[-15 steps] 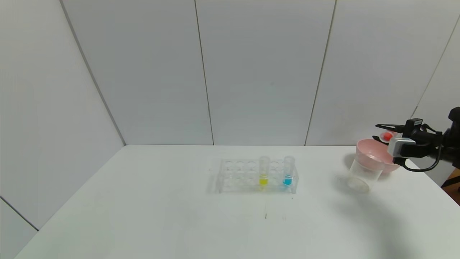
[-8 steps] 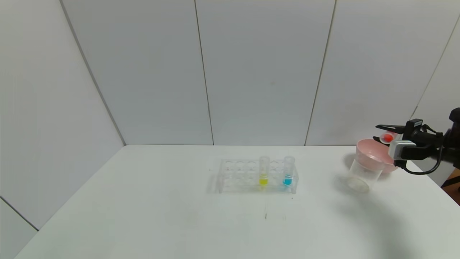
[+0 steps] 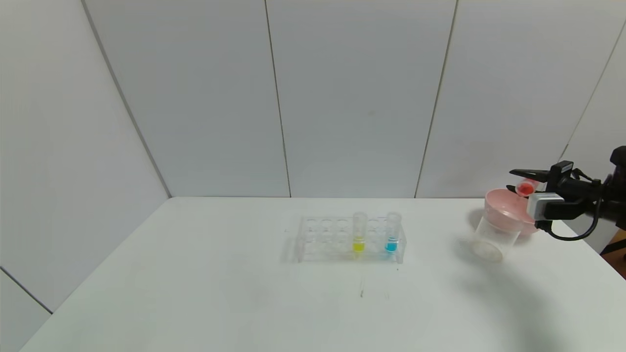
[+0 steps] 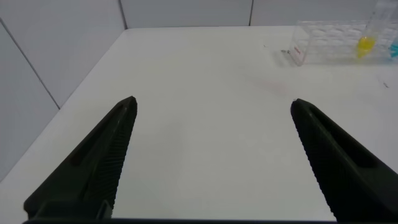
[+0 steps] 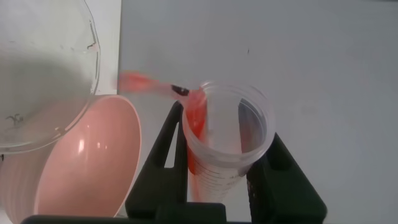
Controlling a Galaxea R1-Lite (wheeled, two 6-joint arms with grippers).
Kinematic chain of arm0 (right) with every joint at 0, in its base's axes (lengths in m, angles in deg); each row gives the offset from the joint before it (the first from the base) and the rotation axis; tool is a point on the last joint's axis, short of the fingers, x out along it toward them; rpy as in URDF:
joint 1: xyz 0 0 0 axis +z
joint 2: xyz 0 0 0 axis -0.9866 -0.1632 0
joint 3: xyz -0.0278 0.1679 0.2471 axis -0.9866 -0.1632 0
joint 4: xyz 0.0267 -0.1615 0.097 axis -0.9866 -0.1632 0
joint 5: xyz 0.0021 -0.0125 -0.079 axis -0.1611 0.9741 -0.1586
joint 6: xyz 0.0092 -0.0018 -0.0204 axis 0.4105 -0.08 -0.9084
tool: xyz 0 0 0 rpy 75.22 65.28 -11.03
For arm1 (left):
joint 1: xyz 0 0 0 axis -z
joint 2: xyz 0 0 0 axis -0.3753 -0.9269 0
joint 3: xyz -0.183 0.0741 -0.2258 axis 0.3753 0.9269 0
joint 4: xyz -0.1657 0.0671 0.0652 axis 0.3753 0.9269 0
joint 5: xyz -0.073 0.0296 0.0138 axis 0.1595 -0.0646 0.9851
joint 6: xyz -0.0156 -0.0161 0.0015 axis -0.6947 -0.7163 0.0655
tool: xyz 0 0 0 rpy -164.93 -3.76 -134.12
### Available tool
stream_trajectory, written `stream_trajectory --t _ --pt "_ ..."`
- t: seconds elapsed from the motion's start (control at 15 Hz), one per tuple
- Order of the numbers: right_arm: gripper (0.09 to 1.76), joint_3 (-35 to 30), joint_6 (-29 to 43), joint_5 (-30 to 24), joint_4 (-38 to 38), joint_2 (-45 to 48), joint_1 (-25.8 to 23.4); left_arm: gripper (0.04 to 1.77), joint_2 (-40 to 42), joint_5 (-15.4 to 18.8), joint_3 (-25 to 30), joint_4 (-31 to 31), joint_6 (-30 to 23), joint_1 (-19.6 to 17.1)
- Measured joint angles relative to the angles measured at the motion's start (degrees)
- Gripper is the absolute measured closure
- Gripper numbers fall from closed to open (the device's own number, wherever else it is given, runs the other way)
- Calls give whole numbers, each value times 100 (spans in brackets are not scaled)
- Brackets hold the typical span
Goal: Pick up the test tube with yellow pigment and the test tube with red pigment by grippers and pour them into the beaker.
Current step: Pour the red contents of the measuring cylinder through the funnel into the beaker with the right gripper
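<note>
My right gripper (image 3: 516, 180) is shut on the test tube with red pigment (image 3: 525, 187) and holds it tipped on its side above the clear beaker (image 3: 490, 238). In the right wrist view the fingers (image 5: 163, 149) clamp the tube (image 5: 227, 146). Red liquid lies along its wall up to the mouth, and a red streak (image 5: 144, 83) runs from the mouth toward the beaker's rim (image 5: 92, 56). The test tube with yellow pigment (image 3: 359, 233) stands upright in the rack, also seen in the left wrist view (image 4: 365, 41). My left gripper (image 4: 211, 102) is open and empty, well above the table's left side.
The clear rack (image 3: 326, 239) stands mid-table and also holds a blue-liquid tube (image 3: 392, 232). The pink bowl (image 3: 506, 209) sits at the back right, touching the beaker, close to the table's right edge. White wall panels close off the back.
My right gripper has turned a little at the wrist, tipping the red tube slightly further. The beaker, bowl and rack have not moved.
</note>
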Motion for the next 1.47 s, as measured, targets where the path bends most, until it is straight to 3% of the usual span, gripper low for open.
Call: stream_trajectory --t 1.47 --pt "126 7 -117 33 5 7 128 5 0 0 0 0 -2 0"
